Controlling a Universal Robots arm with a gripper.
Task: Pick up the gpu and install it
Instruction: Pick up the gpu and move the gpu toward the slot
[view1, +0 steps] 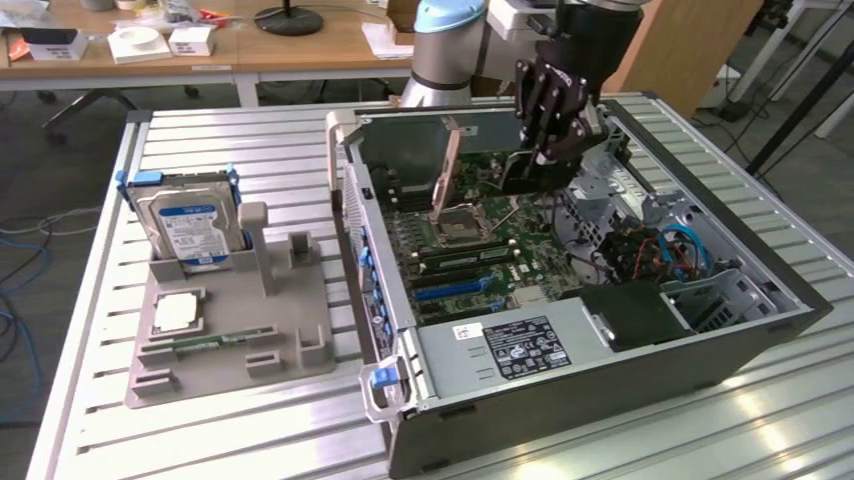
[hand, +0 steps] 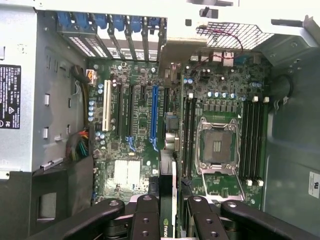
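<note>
1. Fingers (hand: 146, 220) of the gripper (hand: 169, 207) sit closest to the wrist lens. They are closed down to a narrow gap and pinch the gpu (hand: 167, 224) edge-on between them.
2. gpu hangs from the gripper inside the open computer case (view1: 601, 400), over the motherboard (hand: 135, 150). Can't tell if the card touches the board.
3. Blue slot (hand: 154, 112) lies just beyond the fingertips, close beside the card's line. White slot (hand: 106, 112) is farther off on that same side.
4. CPU socket (hand: 218, 146) is on the opposite side of the gripper, near it.
5. Exterior view: gripper is over the far half of the case, with the arm (view1: 447, 40) behind it.
6. Hard drive (view1: 187, 225) stands upright in the grey fixture (view1: 287, 300) on the slatted table (view1: 200, 130). It is well apart from the gripper, toward the exterior view's left.
</note>
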